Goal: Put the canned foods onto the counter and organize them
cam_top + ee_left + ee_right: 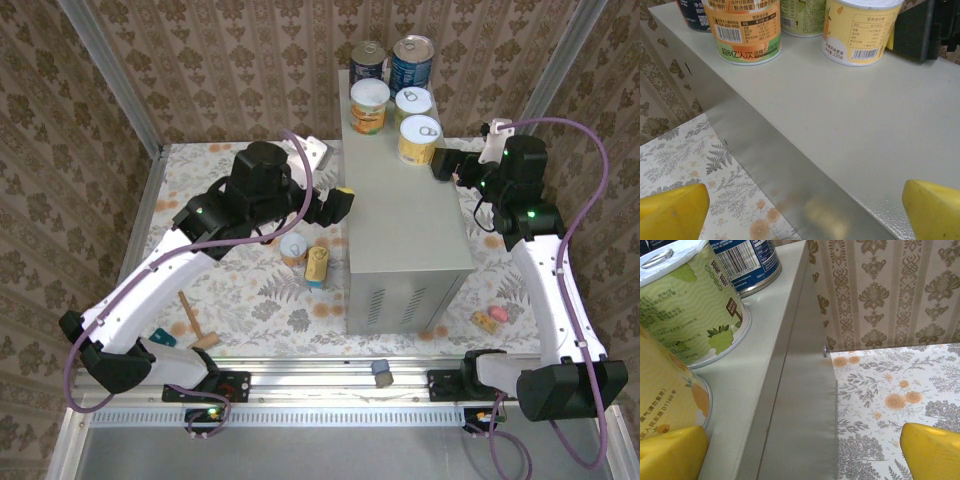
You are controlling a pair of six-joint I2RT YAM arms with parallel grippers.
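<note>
Five were up on the counter, bunched at its far end: two dark-blue cans at the back, then an orange can, a green can and a yellow can in front. They were packed close, probably to keep the near part of the top free for the rest. Two were not up yet: a short can, pale lid showing, and the flat tin sat close together on the table, just left of the counter.

The left gripper hovered at the counter's left edge, fingers spread wide with nothing between them. It was likely there because the two low tins were near it. The right gripper sat at the right edge beside the yellow can, also spread and empty, near enough to straighten that can.

Looks: the short cans had pale pull-tab lids and printed labels with barcodes. The blue ones were taller, with metal rims. The counter was a light-grey box with a flat top and vent slits on its near face.
</note>
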